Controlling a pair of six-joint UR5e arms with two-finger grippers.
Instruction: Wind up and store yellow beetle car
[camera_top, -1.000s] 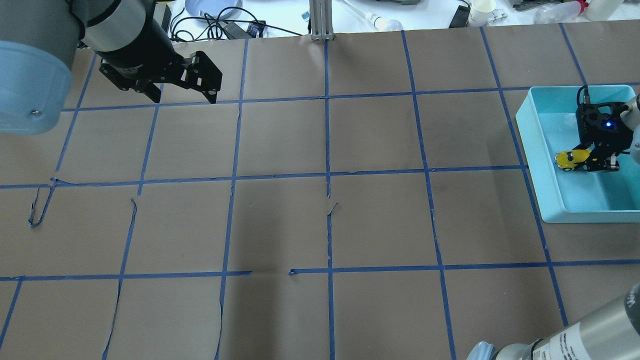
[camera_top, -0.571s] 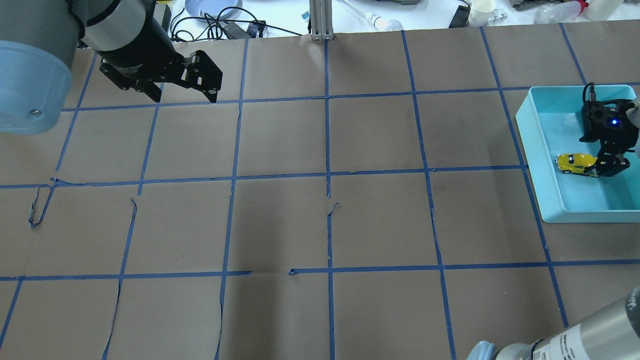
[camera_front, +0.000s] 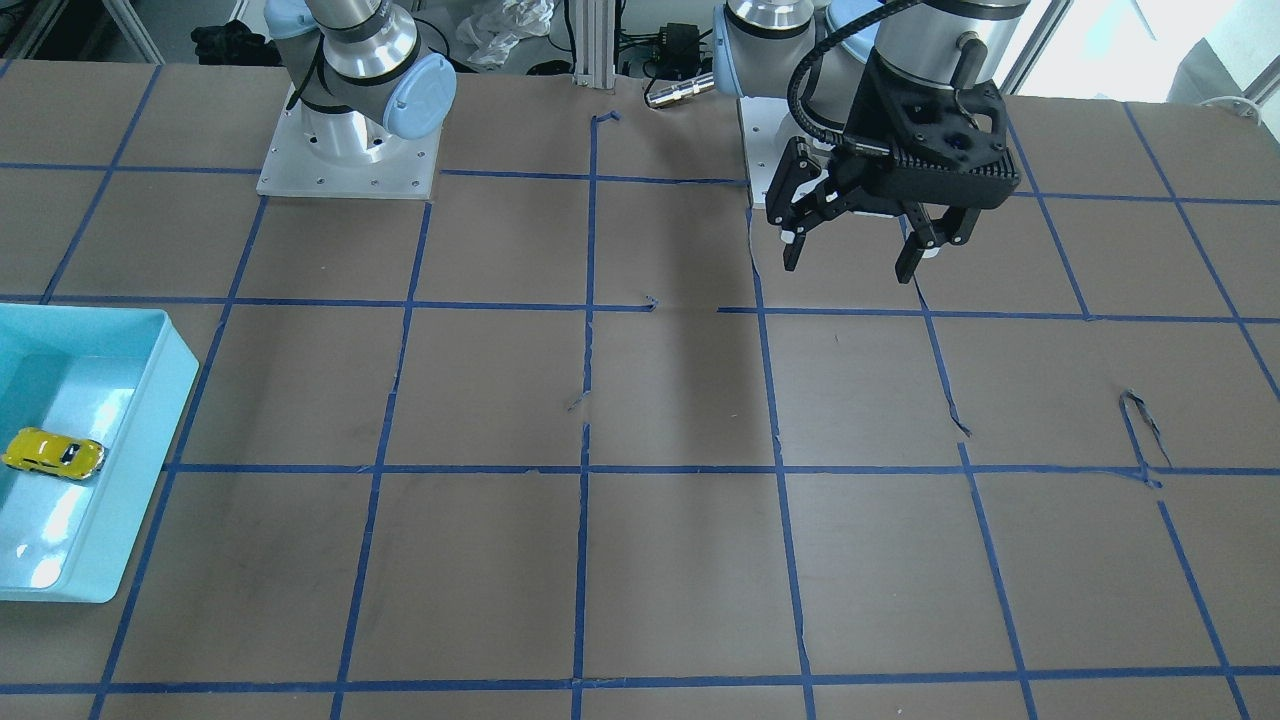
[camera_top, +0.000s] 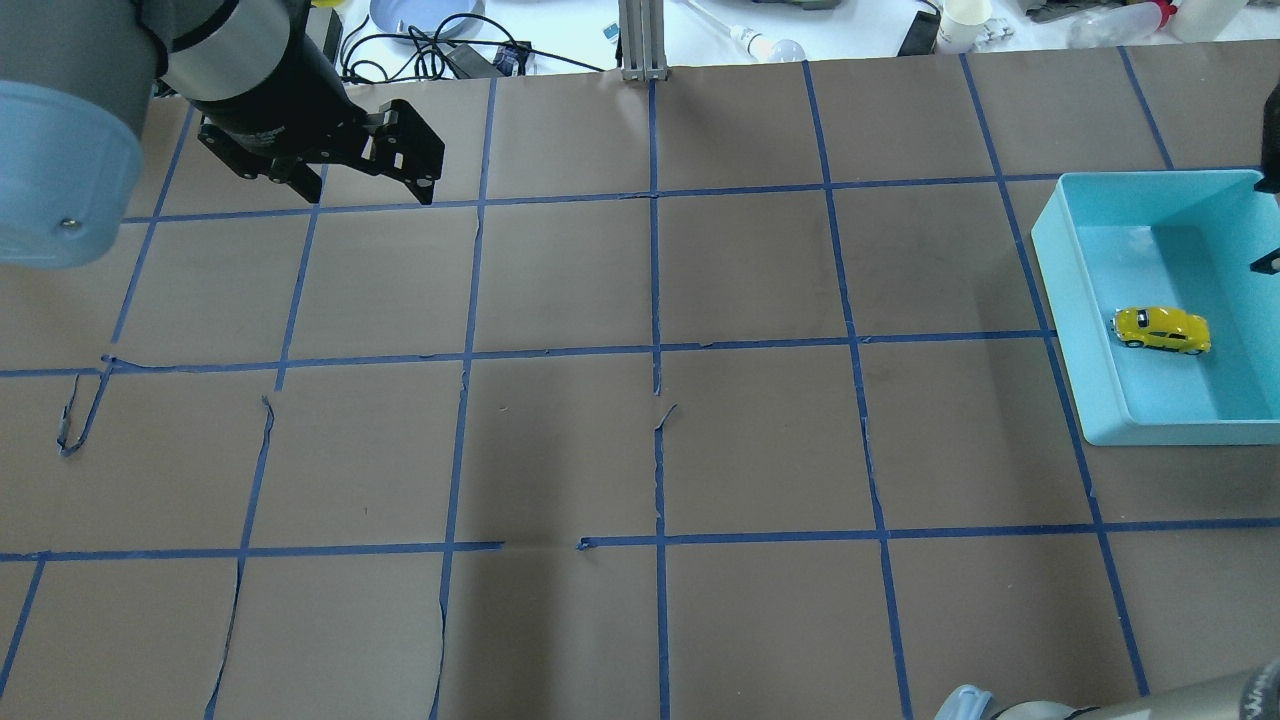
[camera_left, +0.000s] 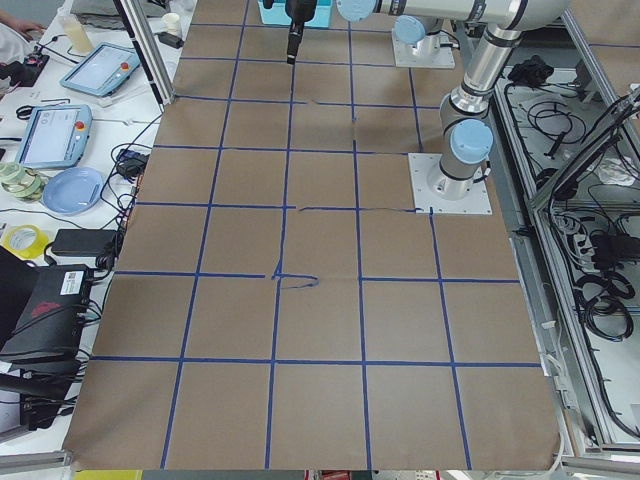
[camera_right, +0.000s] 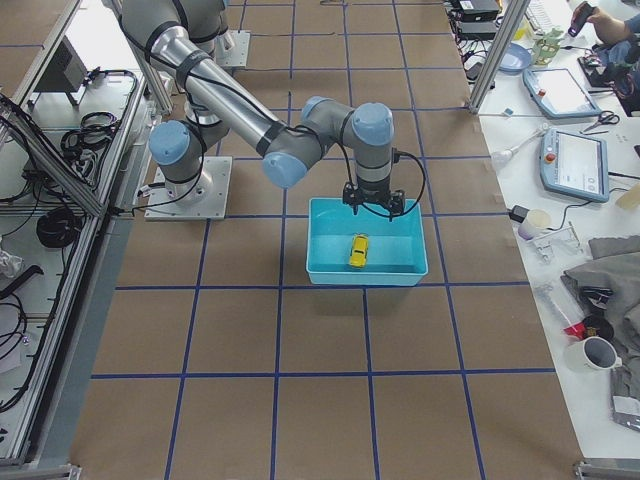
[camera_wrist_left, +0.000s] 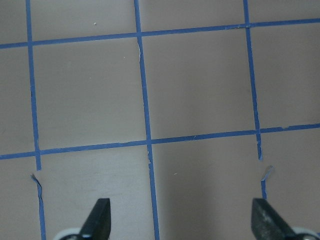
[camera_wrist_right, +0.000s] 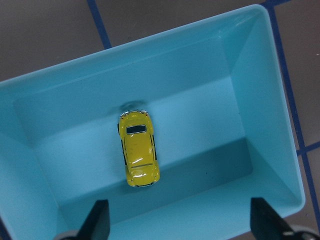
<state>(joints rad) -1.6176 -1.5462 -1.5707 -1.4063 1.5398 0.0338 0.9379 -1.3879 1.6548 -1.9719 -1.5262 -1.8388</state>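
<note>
The yellow beetle car (camera_wrist_right: 138, 156) is gleaming glossy yellow, with dark windows, against a turquoise bin (camera_wrist_right: 260, 75). The counter (camera_top: 560, 450) is showing flat brown, crossed by a grid of blue tape lines (camera_top: 654, 300). The left tool (camera_front: 848, 268) is looking matte black, and the left arm (camera_top: 60, 40) is wearing silver-grey with a pale blue cap.

Feeds are bright and even on my end, all sharp. There's a soft shadow band down the middle of the table (camera_top: 500, 440), plus small glare spots on the teal bin (camera_front: 130, 440).
</note>
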